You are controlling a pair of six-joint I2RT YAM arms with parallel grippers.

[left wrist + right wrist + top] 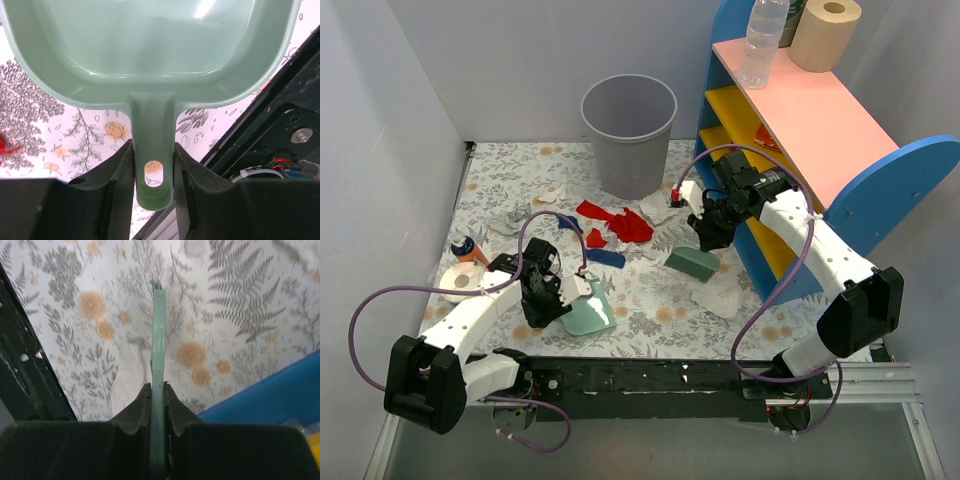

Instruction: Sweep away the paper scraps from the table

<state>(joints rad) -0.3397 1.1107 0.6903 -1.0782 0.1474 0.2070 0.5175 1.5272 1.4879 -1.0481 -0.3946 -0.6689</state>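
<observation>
At the far left of the worktop (500, 170) a small orange and blue bottle (466, 247) stands just behind a white tape roll (462, 281); beside them the left tool (558, 298) is clamped on the handle of the mint-green dustpan (590, 314), whose pan lies to the tool's right, near the front edge; the left wrist view shows both fingers (120, 175) pressed against either side of that handle, just above its hanging hole, with the empty pan (150, 50) beyond; the paper scraps (615, 222) are spread over the middle of the worktop behind the dustpan: white pieces at the left, a red cluster in the centre with a dark blue piece just in front of it, another white piece at the foot of the grey bin (629, 135) standing at the back, and a larger white piece near the front, close to the shelf; right of the red cluster the right tool (708, 235) is closed on the handle of the green hand brush (692, 262), whose head is down at the cloth; in the right wrist view the handle (158, 340) is seen edge-on, pinched between the fingers (137, 407); at the far right stands the blue and yellow shelf (820, 110) with a pink top carrying a clear plastic bottle (761, 40) and a brown paper roll (825, 32)
</observation>
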